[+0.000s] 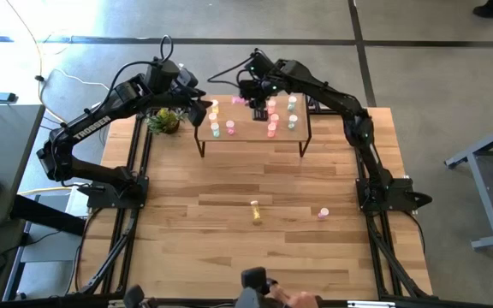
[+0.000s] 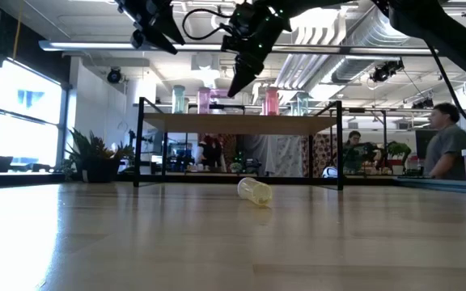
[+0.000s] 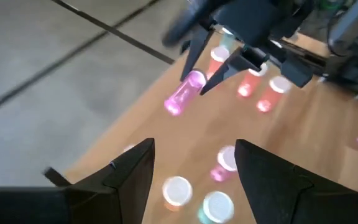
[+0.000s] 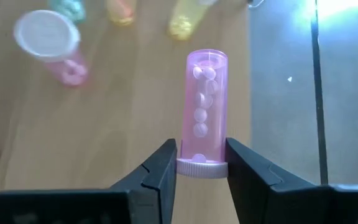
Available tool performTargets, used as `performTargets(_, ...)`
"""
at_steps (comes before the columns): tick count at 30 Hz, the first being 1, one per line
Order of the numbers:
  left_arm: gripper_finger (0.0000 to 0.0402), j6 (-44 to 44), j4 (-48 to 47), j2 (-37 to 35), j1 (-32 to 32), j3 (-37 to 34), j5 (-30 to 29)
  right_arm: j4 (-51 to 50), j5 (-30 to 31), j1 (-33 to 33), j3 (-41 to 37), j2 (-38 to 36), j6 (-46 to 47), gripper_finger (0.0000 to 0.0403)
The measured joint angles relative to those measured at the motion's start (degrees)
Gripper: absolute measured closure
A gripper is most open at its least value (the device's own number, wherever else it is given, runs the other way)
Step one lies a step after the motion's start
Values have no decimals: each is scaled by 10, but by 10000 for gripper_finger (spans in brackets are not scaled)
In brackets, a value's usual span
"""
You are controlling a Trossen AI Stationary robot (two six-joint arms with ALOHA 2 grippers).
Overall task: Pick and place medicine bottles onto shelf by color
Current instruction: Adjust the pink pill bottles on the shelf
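The shelf stands at the table's far middle with several pink, yellow, green and red medicine bottles upright on its top. My right gripper hovers over the shelf's far edge, shut on a pink bottle. My left gripper is open, raised over the shelf's left end, with nothing between its fingers. A yellow bottle lies on its side on the table, and a pink one stands to its right. My right gripper pinches the pink bottle at its pale cap end between its two fingers. The fingers slant down from above, and the bottle's body runs on beyond them. It hangs tilted, clear of the shelf top.
A small green-yellow plant-like object sits on the table left of the shelf. The wide slatted tabletop stretches toward the near edge. People show in the room beyond the table in the low view.
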Motion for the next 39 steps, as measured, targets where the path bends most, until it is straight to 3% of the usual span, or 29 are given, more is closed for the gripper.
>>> performTargets(9,190,-43,-54,0,0,0,70,-21,85,52,-1,-18,-26,297)
performTargets(17,190,-66,-64,0,0,0,118,-17,105,88,0,-58,-27,297)
performTargets(23,190,-118,-63,0,-4,0,155,-21,118,138,0,-77,-99,297)
performTargets(39,190,-225,-60,0,-39,0,339,33,181,240,0,-88,-284,297)
